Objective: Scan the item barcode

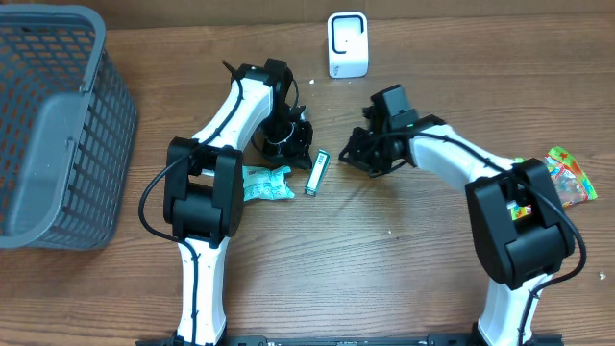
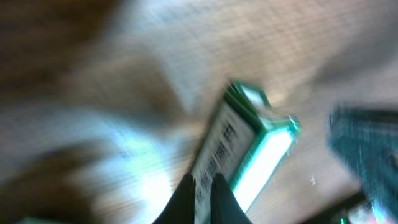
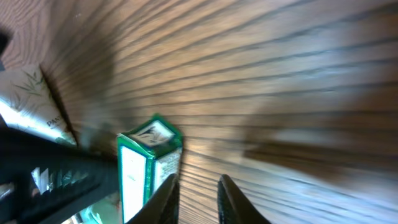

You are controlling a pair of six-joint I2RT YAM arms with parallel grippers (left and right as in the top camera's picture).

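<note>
Green box (image 1: 317,173) on wooden table (image 1: 384,279)

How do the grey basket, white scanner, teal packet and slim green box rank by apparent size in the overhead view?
1. grey basket, by far
2. white scanner
3. teal packet, partly hidden by an arm, so unsure against the scanner
4. slim green box
</note>
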